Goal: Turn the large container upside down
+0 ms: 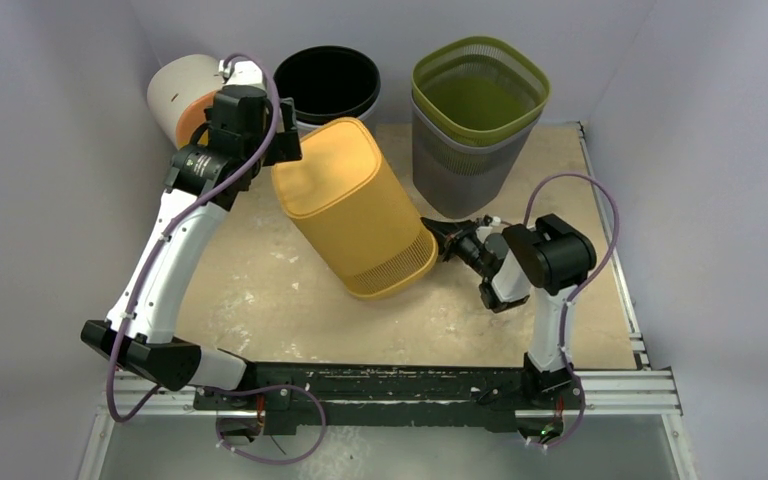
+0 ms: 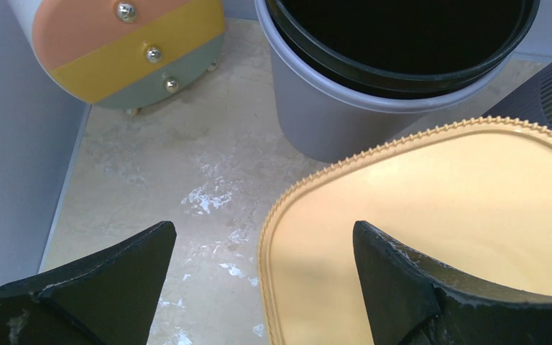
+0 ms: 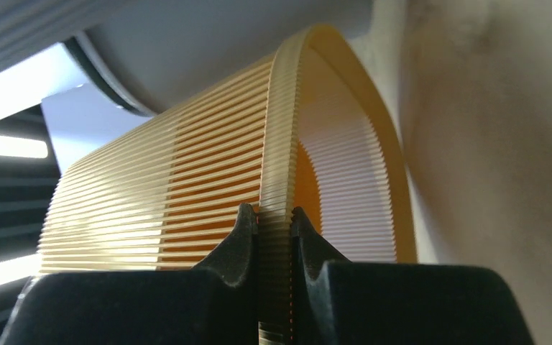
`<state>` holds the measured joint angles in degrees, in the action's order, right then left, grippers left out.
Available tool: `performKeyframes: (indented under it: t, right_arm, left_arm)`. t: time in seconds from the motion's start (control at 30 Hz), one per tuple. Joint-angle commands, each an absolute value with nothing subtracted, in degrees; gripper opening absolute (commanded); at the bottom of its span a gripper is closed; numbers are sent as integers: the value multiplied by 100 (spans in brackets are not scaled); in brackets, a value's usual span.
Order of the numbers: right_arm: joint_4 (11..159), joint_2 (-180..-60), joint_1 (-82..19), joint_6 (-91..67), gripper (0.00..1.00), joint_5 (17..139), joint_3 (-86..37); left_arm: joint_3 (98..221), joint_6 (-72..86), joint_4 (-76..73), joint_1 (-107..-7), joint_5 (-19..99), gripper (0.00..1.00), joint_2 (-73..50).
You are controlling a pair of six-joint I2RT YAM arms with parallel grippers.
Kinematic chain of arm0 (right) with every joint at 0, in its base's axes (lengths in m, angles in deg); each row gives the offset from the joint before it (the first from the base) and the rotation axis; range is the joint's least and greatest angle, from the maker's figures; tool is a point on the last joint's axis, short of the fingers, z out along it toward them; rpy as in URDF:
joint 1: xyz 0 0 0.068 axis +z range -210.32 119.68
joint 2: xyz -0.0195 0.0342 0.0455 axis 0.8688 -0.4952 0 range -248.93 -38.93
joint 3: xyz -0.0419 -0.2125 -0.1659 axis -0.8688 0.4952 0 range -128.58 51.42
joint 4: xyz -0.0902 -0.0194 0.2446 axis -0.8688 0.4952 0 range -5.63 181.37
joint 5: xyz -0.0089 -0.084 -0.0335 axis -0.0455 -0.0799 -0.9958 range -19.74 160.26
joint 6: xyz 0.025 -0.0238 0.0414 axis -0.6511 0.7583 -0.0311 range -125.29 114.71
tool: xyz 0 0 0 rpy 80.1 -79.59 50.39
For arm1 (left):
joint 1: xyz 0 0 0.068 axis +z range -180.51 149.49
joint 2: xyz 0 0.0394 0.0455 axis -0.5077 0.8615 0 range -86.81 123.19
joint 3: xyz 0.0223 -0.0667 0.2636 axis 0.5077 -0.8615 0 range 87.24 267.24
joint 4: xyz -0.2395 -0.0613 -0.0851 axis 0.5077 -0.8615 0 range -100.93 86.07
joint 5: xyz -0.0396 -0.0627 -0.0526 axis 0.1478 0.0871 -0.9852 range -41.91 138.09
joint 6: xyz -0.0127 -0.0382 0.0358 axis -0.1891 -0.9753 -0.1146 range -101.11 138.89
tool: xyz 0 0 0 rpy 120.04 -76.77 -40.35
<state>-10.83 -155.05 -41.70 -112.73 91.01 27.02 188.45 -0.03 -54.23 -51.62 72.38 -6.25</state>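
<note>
Now, nearest the arm bases, the right tool (image 3: 273,215) is pinched narrow on the ribbed rim of the yellow bin (image 1: 355,210), with one finger outside the wall and one inside the mouth. A hold at the rim likely serves as a lever, since lifting or swinging that edge carries the whole body round.

The bin sits mid-tabletop (image 1: 260,300) between the two arms, leaning over and not yet inverted. Its long axis runs from near-right to far-left. The open mouth points down toward the near-right, by the right tool. The closed base faces up and toward the far-left. Whether the lower rim touches the tabletop I cannot tell.

Farther back, the left tool (image 2: 262,230) stands wide and holds nothing, its fingers (image 2: 410,287) astride the edge of the base. It is probably there to steady or steer that end.

Behind stand a gray bucket with a black liner (image 2: 330,122), a green basket (image 1: 475,100) and a striped drawer box (image 2: 126,54), close enough that a careless swing could knock them.
</note>
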Motion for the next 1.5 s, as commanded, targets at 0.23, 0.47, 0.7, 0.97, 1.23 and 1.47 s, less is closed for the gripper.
performKeyframes:
  t: [0.23, 0.47, 0.7, 0.97, 1.23, 1.47]
  right_arm:
    - [-3241, -16202, -3577, -10077, 2, 9504, 2607]
    - [-3235, -16396, -3322, -9984, 39, 9235, 2676]
    - [-3212, -16127, -3408, -9721, 50, 9149, 2906]
    - [-2936, -15757, -3659, -9282, 54, 9200, 3167]
    - [-858, -14363, -3747, -8003, 55, 9300, 2881]
    - [3845, -12296, -3748, -5272, 61, 7851, 1745]
  left_arm:
    - [18806, -47, -5161, -5264, 7270, 90, -645]
    - [18754, -54, -5174, -5283, 7261, 90, -690]
    - [18721, -37, -5174, -5275, 7261, 90, -700]
    - [18731, -75, -5142, -5280, 7164, 90, -683]
    - [18795, -75, -5070, -5287, 6973, 90, -680]
    - [18748, -44, -5042, -5285, 6920, 90, -725]
